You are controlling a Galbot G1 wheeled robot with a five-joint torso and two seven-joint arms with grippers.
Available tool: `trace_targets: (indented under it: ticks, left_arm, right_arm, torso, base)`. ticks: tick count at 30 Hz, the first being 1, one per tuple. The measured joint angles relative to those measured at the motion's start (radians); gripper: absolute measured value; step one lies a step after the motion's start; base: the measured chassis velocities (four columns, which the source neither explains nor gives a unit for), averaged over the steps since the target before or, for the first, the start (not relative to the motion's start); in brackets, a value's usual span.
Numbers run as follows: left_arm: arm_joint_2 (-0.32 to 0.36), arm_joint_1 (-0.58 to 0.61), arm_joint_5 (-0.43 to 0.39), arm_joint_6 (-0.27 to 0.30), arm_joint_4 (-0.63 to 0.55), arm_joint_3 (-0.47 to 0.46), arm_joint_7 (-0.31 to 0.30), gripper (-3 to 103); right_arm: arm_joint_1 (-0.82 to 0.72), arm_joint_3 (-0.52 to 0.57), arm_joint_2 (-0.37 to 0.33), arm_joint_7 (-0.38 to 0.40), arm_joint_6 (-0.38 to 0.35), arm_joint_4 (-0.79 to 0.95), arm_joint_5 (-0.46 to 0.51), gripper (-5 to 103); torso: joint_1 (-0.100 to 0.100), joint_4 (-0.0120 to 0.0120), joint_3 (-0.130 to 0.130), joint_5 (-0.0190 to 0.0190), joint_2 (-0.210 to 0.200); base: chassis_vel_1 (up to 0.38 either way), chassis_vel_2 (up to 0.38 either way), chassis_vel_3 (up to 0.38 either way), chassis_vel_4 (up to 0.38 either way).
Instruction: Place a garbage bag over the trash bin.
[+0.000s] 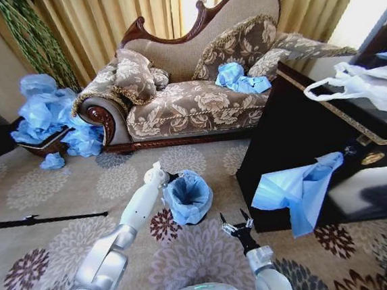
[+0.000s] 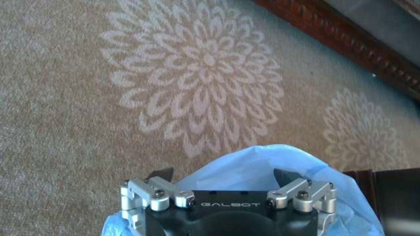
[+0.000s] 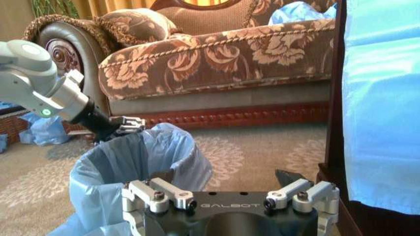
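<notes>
Figure: bag-fitting stage, read from my remote station, nearest items first. My right gripper [image 1: 237, 223] hangs low over the carpet [image 1: 62, 190] just in front of the bin, its fingers spread and holding nothing. Directly beyond it stands the trash bin [image 1: 194, 219], upright on the carpet in the open floor between the sofa and the dark desk [image 1: 281, 144], its long axis vertical and its mouth pointing straight up. The garbage bag [image 1: 188, 194] already lines it: the light blue film is opened out inside and folded over the rim, with the black wall showing only as a sliver low down. In the right wrist view the bag [image 3: 131, 162] reads as an open, crinkled collar with a hollow interior. My left gripper [image 1: 166, 178] sits at the far rim of the bin, jaws parted, right at the bag's edge [image 2: 276, 167] but clamped on none of it as far as I can see. I judge the task nearly complete; what remains is perhaps smoothing the collar evenly and clearing both arms. Farther off, spare blue bags [image 1: 242, 78] lie on the sofa [image 1: 197, 104].
</notes>
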Motion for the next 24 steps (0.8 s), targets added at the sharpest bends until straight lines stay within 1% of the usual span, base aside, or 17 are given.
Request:
trace_targets:
  ticks: [9, 12, 13, 14, 15, 16, 17, 18, 19, 22, 24]
  left_arm:
    - [0.004, 0.014, -0.010, 0.000, 0.007, -0.014, 0.014, 100]
    - [0.017, 0.037, 0.002, 0.000, -0.047, -0.015, 0.033, 100]
    - [0.017, 0.037, 0.002, 0.000, -0.047, -0.015, 0.033, 100]
    - [0.019, 0.042, 0.005, 0.003, -0.084, -0.015, 0.038, 100]
    - [0.020, 0.044, 0.001, 0.006, -0.109, -0.015, 0.040, 100]
    - [0.020, 0.044, 0.001, 0.006, -0.109, -0.015, 0.040, 100]
    - [0.022, 0.045, -0.001, 0.006, -0.133, -0.014, 0.042, 100]
    - [0.024, 0.046, 0.002, 0.006, -0.155, -0.011, 0.042, 100]
    - [0.024, 0.045, 0.009, 0.006, -0.171, -0.009, 0.042, 100]
    - [0.024, 0.040, 0.023, 0.006, -0.184, -0.009, 0.038, 100]
    - [0.026, 0.038, 0.030, 0.006, -0.194, -0.009, 0.038, 100]
  right_arm:
    - [-0.002, -0.002, -0.004, 0.002, -0.001, -0.001, -0.002, 100]
    - [0.004, -0.010, -0.005, 0.002, -0.004, -0.007, -0.002, 100]
    - [0.004, -0.010, -0.005, 0.002, -0.004, -0.007, -0.002, 100]
    - [0.009, -0.014, -0.005, 0.001, -0.005, -0.011, -0.003, 100]
    - [0.013, -0.018, -0.003, 0.001, -0.006, -0.013, -0.003, 100]
    - [0.013, -0.018, -0.003, 0.001, -0.006, -0.013, -0.003, 100]
    - [0.015, -0.021, -0.002, 0.001, -0.007, -0.014, -0.004, 100]
    - [0.016, -0.024, 0.000, 0.001, -0.008, -0.014, -0.005, 100]
    - [0.014, -0.027, 0.002, 0.000, -0.011, -0.013, -0.006, 100]
    - [0.011, -0.028, -0.001, 0.000, -0.013, -0.006, -0.006, 100]
    - [0.009, -0.028, -0.005, 0.000, -0.013, -0.004, -0.006, 100]
  torso:
    - [0.000, -0.0004, 0.000, 0.0001, 0.000]
    - [0.000, 0.0008, 0.001, -0.0003, 0.000]
    - [0.000, 0.0008, 0.001, -0.0003, 0.000]
    - [0.000, 0.0007, 0.001, -0.0006, 0.000]
    - [0.000, 0.0001, 0.001, -0.0007, 0.000]
    - [0.000, 0.0001, 0.001, -0.0007, 0.000]
    - [0.000, -0.0006, 0.001, -0.0006, 0.000]
    - [0.000, -0.0006, 0.001, 0.0001, 0.000]
    - [0.000, -0.0004, 0.001, -0.0001, 0.000]
    - [0.000, 0.0002, 0.001, -0.0003, 0.000]
    - [0.000, 0.0001, 0.000, -0.0001, 0.000]
  base:
    - [0.000, 0.000, 0.000, 0.000]
    - [0.000, 0.000, 0.000, 0.000]
    - [0.000, 0.000, 0.000, 0.000]
    - [0.000, 0.000, 0.000, 0.000]
    - [0.000, 0.000, 0.000, 0.000]
    - [0.000, 0.000, 0.000, 0.000]
    - [0.000, 0.000, 0.000, 0.000]
    - [0.000, 0.000, 0.000, 0.000]
    - [0.000, 0.000, 0.000, 0.000]
    - [0.000, 0.000, 0.000, 0.000]
    - [0.000, 0.000, 0.000, 0.000]
